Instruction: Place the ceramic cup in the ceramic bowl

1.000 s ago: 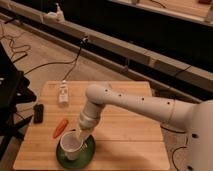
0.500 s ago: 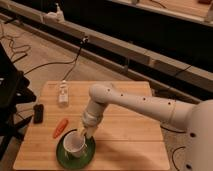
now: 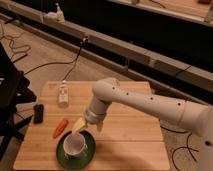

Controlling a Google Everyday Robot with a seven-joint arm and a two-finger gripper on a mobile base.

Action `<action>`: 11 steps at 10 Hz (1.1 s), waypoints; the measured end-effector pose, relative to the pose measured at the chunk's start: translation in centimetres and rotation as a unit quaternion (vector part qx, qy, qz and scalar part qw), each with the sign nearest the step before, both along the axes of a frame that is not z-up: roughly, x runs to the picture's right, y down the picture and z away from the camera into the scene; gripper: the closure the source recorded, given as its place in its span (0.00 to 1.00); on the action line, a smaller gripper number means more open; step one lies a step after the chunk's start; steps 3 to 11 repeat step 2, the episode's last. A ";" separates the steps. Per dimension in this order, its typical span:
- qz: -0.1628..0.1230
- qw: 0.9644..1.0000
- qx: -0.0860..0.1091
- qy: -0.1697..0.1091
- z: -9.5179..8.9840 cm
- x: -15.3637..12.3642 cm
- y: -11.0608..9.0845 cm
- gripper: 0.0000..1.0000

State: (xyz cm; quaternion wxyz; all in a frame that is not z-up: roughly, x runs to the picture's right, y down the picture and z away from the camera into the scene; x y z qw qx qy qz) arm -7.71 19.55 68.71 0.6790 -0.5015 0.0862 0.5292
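Since the earlier frames, the white robot arm (image 3: 150, 102) has drawn its wrist a little up and to the right, so the two-finger gripper (image 3: 88, 126) now sits just above and behind the small whitish-grey tapered ceramic cup (image 3: 75, 145) rather than down around it. The cup stands upright inside the wide, shallow, glossy green ceramic bowl (image 3: 61, 155), its open rim facing up, with the bowl's green edge showing around it on the left and front. The bowl rests near the front left corner of the light wooden slatted tabletop (image 3: 127, 145).

The pale yellowish fingers (image 3: 78, 125) are spread apart, one toward the left over the cup's back rim and the other off to the right. As far as this dim view allows, they seem to have let go of the cup, though the left fingertip is very close to its rim and may be touching it.

Just left of the bowl lies a small orange carrot-shaped object (image 3: 60, 128), tilted on the wood and apart from the bowl's edge. Further left, near the table's side, lies a small black rectangular object (image 3: 38, 113). Behind these, toward the back left of the tabletop, lies a small clear-and-white bottle with a narrow cap. Dark cables (image 3: 55, 65) trail across the floor beyond the table, toward a long low ledge (image 3: 125, 47).
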 end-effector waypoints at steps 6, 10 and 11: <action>0.025 0.999 0.020 0.000 -1.0 0.8 -1.8 0.20; 0.025 0.999 0.020 0.000 -1.0 0.8 -1.8 0.20; 0.025 0.999 0.020 0.000 -1.0 0.8 -1.8 0.20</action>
